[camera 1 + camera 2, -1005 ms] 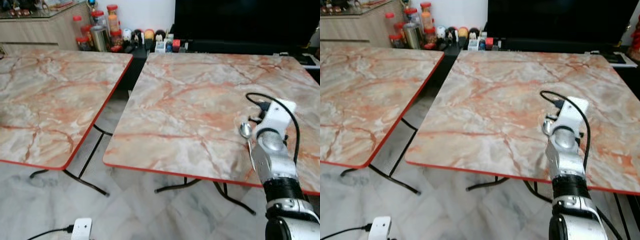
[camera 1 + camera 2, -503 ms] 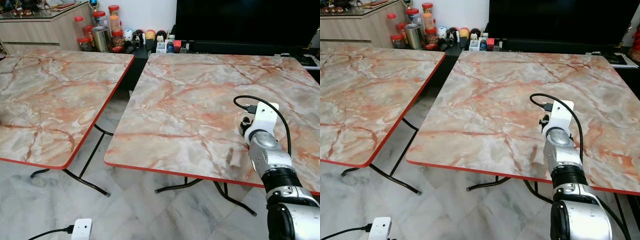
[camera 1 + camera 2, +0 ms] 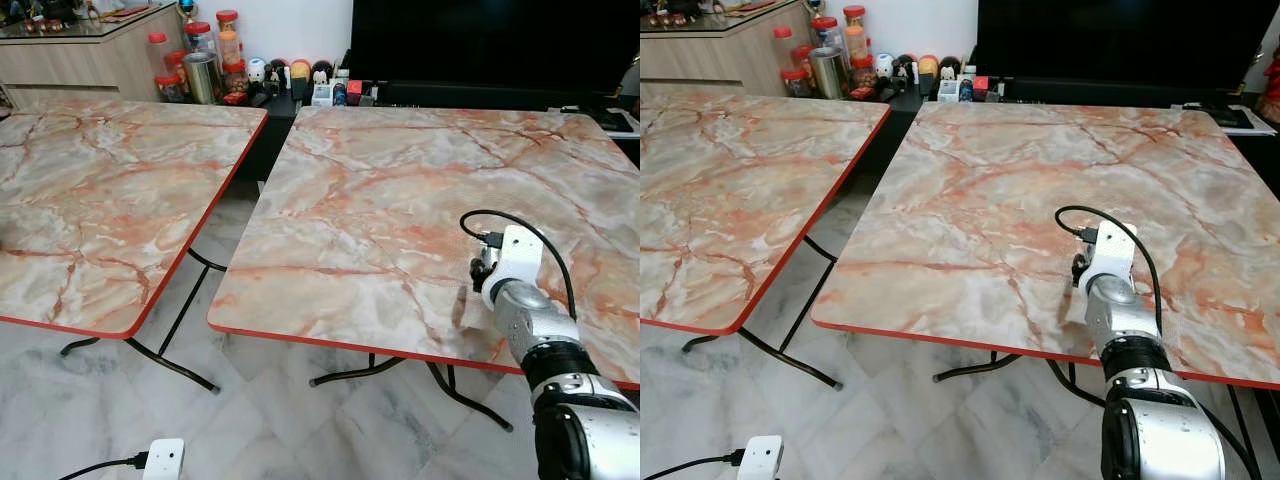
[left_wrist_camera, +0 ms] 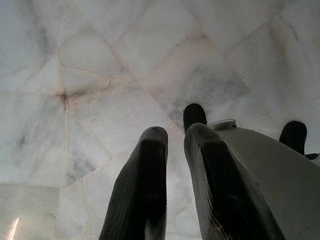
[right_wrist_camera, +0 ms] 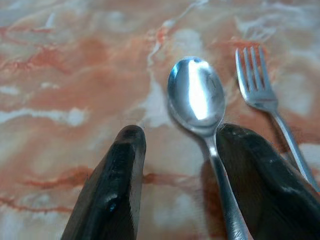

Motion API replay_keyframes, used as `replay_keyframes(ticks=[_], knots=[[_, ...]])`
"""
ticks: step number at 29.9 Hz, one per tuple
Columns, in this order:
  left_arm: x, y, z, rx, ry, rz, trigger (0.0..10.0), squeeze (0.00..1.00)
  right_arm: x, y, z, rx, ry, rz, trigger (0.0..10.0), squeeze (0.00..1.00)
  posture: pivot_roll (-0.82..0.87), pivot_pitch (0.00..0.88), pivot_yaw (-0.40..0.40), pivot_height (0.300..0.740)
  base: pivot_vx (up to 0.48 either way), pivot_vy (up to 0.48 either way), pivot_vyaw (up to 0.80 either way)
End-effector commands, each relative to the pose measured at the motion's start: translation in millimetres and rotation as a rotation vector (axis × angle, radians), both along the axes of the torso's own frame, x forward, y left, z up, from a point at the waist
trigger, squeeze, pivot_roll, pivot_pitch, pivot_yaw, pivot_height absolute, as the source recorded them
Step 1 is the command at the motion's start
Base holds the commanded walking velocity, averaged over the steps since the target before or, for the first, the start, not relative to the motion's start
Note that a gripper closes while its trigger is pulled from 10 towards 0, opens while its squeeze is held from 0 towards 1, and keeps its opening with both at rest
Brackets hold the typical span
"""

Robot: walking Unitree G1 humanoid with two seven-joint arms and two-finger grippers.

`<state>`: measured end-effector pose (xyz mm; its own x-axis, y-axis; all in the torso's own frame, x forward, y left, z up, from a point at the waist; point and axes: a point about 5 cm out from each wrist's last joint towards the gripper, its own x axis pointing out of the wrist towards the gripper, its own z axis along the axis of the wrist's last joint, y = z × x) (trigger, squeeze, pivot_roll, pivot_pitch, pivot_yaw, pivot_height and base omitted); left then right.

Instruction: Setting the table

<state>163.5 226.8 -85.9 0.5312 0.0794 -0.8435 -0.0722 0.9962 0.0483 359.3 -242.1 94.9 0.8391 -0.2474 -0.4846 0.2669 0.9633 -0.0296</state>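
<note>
Although the right end effector (image 5: 175, 185) sits low over the marbled desk (image 3: 400, 190), its two black fingers (image 5: 112, 190) stand well apart and hold nothing. Between them, nearer one finger, lies a spoon (image 5: 197, 102) with its bowl up and its handle running back under the wrist; it looks to rest flat on the surface, free of any grip. Just beside it a fork (image 5: 257, 82) lies roughly parallel, tines pointing the same way, apart from the spoon. Placed side by side like this, the pair reads as one place setting laid near the desk's near edge, toward its right corner, where a seated person would reach it. In the head views the right arm's wrist (image 3: 510, 262) covers that spot.

The left end effector (image 4: 175, 170) hangs idle over the pale tiled floor (image 4: 75, 75), fingers nearly closed with a narrow gap, empty.

Jars and small figures (image 3: 215, 60) stand by the far wall; their labels are too small to read, and no writing shows on the cutlery.
</note>
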Motion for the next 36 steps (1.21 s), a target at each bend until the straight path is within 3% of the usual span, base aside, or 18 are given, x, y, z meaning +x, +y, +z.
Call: replay_keyframes(ticks=[1,16,36], knots=[[-3.0,1.9,-1,0.004,0.013,-0.011,10.0,0.00,3.9,2.2,4,0.004,-0.004,0.012,10.0,0.00,-0.04,0.000,0.016,0.740,0.000,0.000,0.00],[-3.5,3.0,-1,0.001,0.016,-0.009,10.0,0.00,4.5,-5.9,7,-0.007,-0.021,-0.045,10.0,0.00,-0.03,0.000,0.017,0.740,0.000,0.000,0.00],[-4.0,4.4,-1,0.003,0.022,-0.015,10.0,0.00,-10.7,-7.4,-20,0.016,0.064,-0.093,10.0,0.00,-0.02,0.000,0.025,0.740,0.000,0.000,0.00]])
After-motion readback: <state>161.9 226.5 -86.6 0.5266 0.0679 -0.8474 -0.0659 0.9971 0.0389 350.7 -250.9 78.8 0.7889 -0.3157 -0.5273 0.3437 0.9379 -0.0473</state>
